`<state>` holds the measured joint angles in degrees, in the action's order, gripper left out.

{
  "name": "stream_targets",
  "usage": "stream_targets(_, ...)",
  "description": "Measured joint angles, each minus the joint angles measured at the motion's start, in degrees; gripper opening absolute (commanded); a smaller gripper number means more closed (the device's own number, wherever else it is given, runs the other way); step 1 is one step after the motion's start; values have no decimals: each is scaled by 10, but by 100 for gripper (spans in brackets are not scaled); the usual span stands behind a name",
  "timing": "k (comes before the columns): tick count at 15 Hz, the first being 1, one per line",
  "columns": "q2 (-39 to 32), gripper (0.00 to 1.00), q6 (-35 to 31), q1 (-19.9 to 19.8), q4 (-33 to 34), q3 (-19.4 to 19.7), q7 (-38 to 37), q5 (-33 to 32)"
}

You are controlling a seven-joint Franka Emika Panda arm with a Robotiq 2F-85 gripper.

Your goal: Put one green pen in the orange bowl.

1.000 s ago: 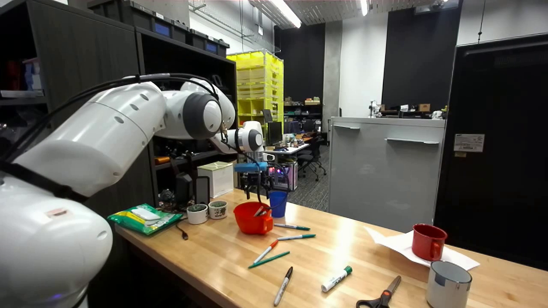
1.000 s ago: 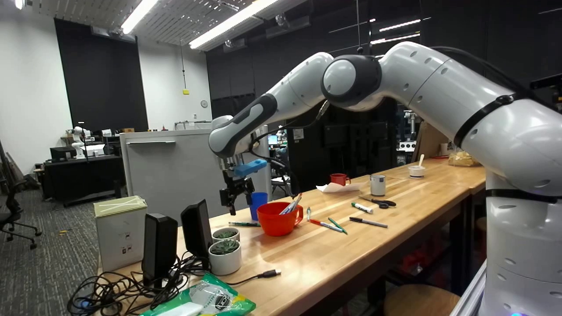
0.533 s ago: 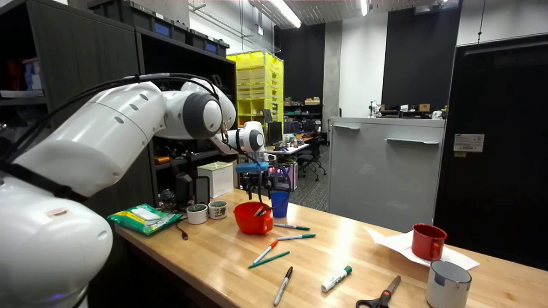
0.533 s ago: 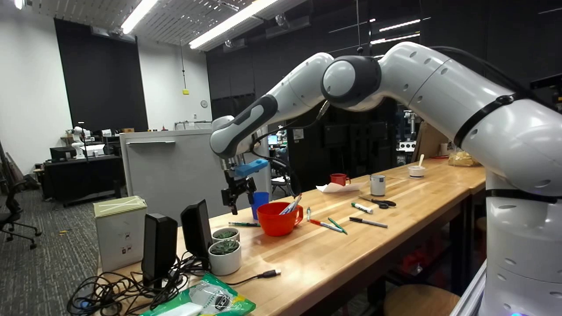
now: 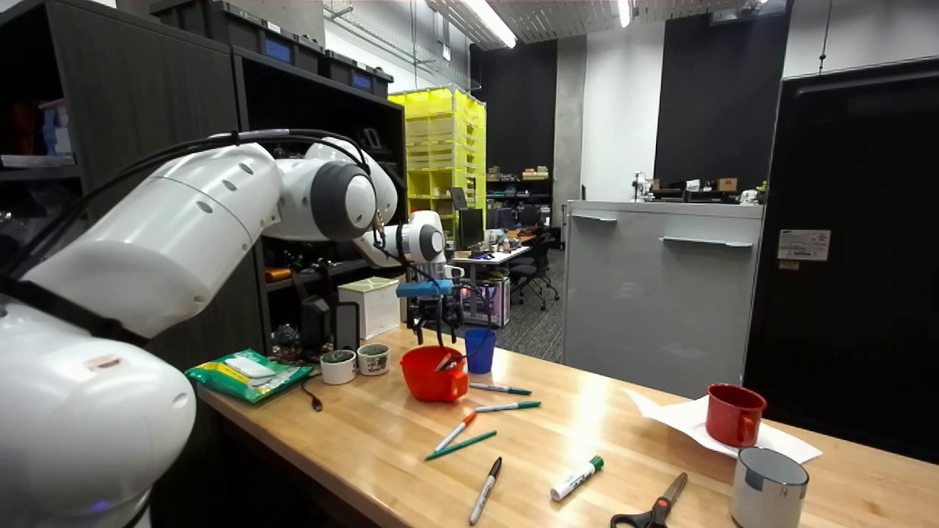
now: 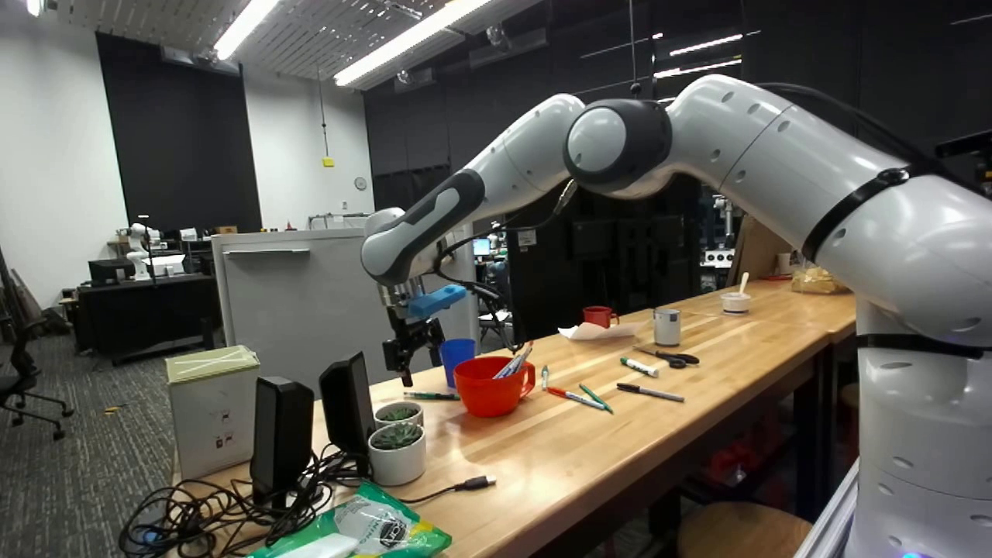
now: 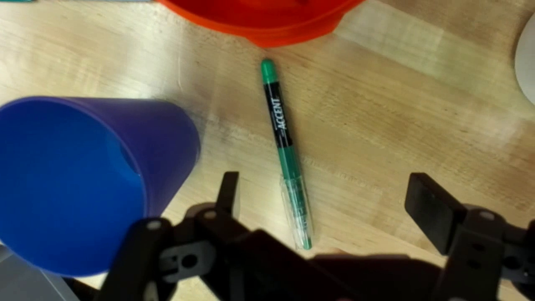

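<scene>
The end effector (image 7: 324,196) is held above the counter (image 6: 535,465), its fingers (image 7: 432,209) spread wide and their grip released. The green pen (image 7: 281,121) is seen lying on the counter outside the bowl (image 6: 493,394), near the blue cup (image 7: 167,129). In the wrist view, the pen's clear end is framed between the spread fingers, while its rounded green end is pointed towards the bowl, just beside the rim but apart from it. The word ACCENT is printed on its black section. In an exterior view, the end effector is pointed downward beside the cup, which is stood upright near but apart from the bowl. Several pens (image 6: 513,364) are held in the bowl, leaned out past its rim on the handle side. The arm (image 6: 527,155) is stretched over the counter in both exterior views.

In an exterior view, two teal-capped markers (image 5: 508,406) are laid near the bowl. Farther from it, a red-capped marker (image 5: 455,433), a thin green writing tool (image 5: 462,445), a black-capped marker (image 5: 485,492) and a green-capped marker (image 5: 577,479) are scattered, with scissors (image 5: 664,503) and a grey mug (image 5: 769,495) beyond them. A red mug (image 5: 733,418) is set on paper (image 5: 676,418). At the bowl's opposite side, two potted plants (image 6: 397,463), black speakers (image 6: 346,403), a box (image 6: 213,426) and a green bag (image 6: 387,519) are grouped, and a cable (image 6: 470,484) is run out over the counter.
</scene>
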<state>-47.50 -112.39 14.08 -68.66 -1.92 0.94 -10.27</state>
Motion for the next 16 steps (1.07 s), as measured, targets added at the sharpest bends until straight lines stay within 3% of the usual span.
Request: stream_targets(16,-33,100,0,-5,19,-7,41,0)
